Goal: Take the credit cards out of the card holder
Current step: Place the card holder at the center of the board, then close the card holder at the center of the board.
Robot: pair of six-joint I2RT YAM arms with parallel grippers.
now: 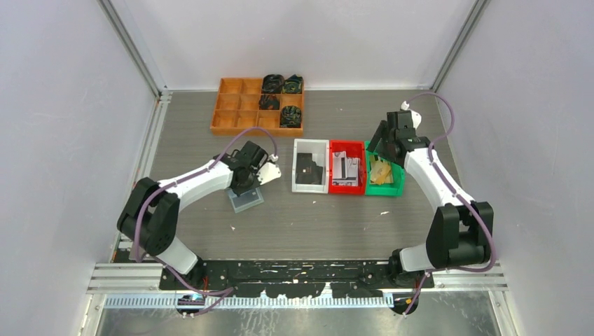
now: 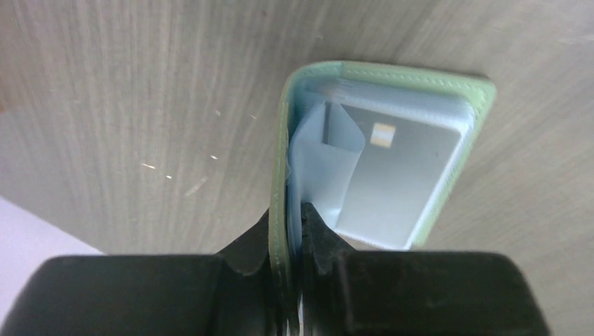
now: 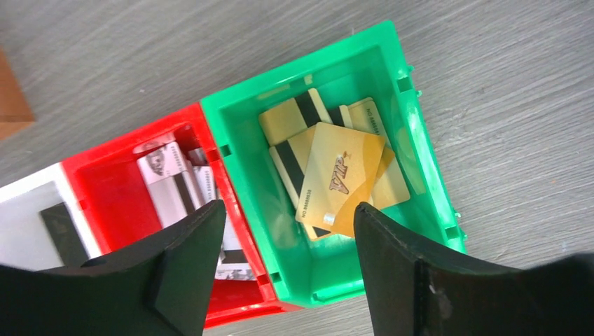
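Pinching one pale green cover of the card holder (image 2: 392, 80) between closed fingers, the left gripper (image 2: 286, 241) shows that cover edge-on in the wrist view, running up the middle of the frame. The other half of the holder lies flat on the table (image 1: 315, 224). A grey card (image 2: 399, 175) with a small gold chip sits in its light blue pocket, and a loose blue sleeve (image 2: 322, 175) is folded over between the card and the gripped cover. From the top view the holder (image 1: 246, 201) rests left of centre, just below the left gripper (image 1: 244, 190) and well apart from the bins.

The right gripper (image 3: 288, 210) hangs with its fingers spread wide and nothing between them, over the green bin (image 3: 294, 70) at the right end of a row of three bins. Several gold cards (image 3: 340, 178) lie overlapping inside it, some showing black stripes. Touching its left side is the red bin (image 3: 105, 189) with silver cards (image 3: 164, 171), and beyond that the white bin (image 3: 21, 210) with a dark card (image 3: 59, 231). In the top view the right gripper (image 1: 382, 150) is at the upper edge of the green bin (image 1: 384, 192). An orange tray (image 1: 238, 105) with black coiled items (image 1: 280, 98) sits in the upper middle of the frame
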